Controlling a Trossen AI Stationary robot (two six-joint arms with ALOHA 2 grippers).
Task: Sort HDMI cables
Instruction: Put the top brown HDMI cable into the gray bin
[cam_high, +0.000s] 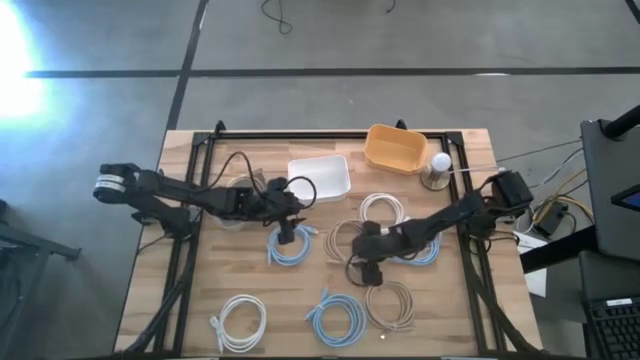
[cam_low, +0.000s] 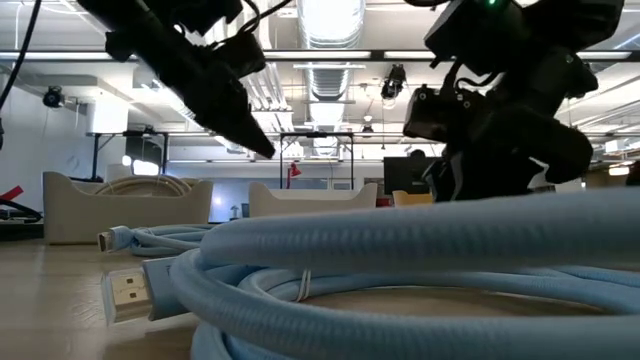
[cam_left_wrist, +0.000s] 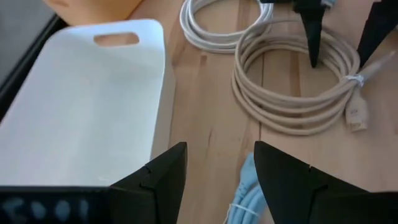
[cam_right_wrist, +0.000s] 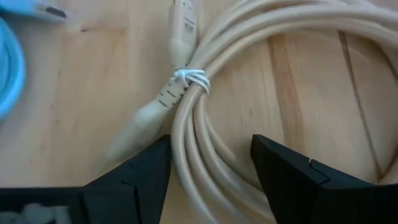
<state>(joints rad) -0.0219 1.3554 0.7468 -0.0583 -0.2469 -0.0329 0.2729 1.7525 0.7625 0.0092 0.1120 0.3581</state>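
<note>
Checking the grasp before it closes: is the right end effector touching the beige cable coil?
Cannot tell. In the right wrist view the open right end effector straddles the beige coil; contact unclear.

Harsh white glare burns out the floor at ten o'clock of the overhead view; the tabletop is evenly lit, with soft shadows. At table height, ceiling lights blaze at twelve o'clock, leaving the arms as dark silhouettes. The nearest blue cable is blurred, out of focus.
</note>
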